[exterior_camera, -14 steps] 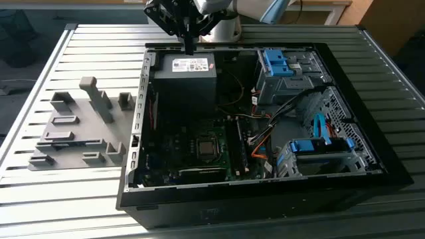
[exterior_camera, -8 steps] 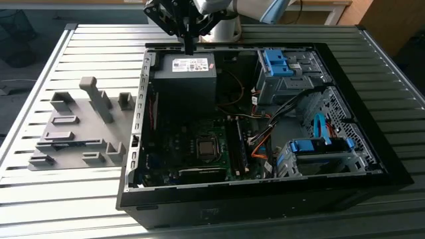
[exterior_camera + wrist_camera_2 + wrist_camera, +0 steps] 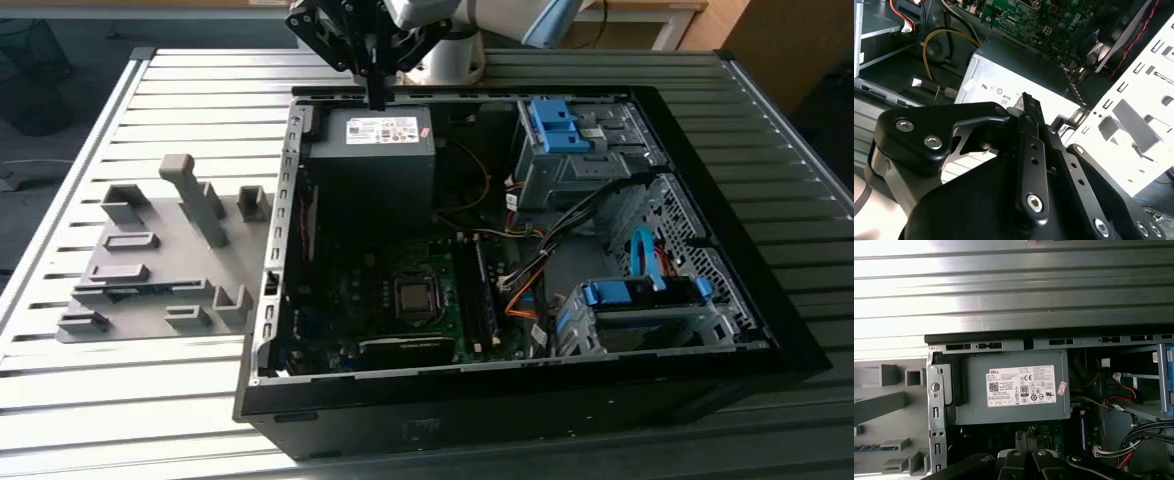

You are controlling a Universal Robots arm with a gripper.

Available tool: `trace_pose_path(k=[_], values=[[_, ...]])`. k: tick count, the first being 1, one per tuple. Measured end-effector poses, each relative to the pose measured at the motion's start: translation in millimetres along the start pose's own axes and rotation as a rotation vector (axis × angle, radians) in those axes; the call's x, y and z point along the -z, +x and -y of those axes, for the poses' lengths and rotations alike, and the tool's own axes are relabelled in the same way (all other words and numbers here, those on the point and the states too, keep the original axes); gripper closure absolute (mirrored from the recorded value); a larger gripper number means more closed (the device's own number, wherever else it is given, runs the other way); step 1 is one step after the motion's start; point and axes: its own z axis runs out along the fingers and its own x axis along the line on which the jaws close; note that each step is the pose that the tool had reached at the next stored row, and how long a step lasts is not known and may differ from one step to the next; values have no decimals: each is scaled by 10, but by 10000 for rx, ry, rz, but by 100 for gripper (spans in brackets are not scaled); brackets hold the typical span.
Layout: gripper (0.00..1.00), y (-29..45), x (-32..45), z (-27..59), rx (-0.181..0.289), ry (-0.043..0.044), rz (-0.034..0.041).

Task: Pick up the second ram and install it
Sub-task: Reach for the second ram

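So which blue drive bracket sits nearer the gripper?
The blue bracket beside the power supply, close to the gripper; the other bracket lies across the case.

An open black metal computer case (image 3: 534,395) lies on its side on a slatted silver metal table (image 3: 200,75). On the table, to the exterior view's left of the case, sits a flat grey plastic fixture plate with raised blocks (image 3: 167,262). In the first wrist view the second ram (image 3: 876,446), a long thin circuit-board stick, lies along blocks on the plate's near part. Inside the case, a grey box-shaped power supply (image 3: 374,165) fills the far left corner, and the green motherboard (image 3: 387,300) lies nearer. One blue plastic drive bracket (image 3: 554,125) stands at the far right, another blue bracket (image 3: 641,295) at the near right. The black gripper (image 3: 378,100) hangs above the power supply's far edge.
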Motion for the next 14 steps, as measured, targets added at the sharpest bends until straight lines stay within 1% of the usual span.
trace_pose_path(k=[14], values=[[89,48,0,4,1,0,0]])
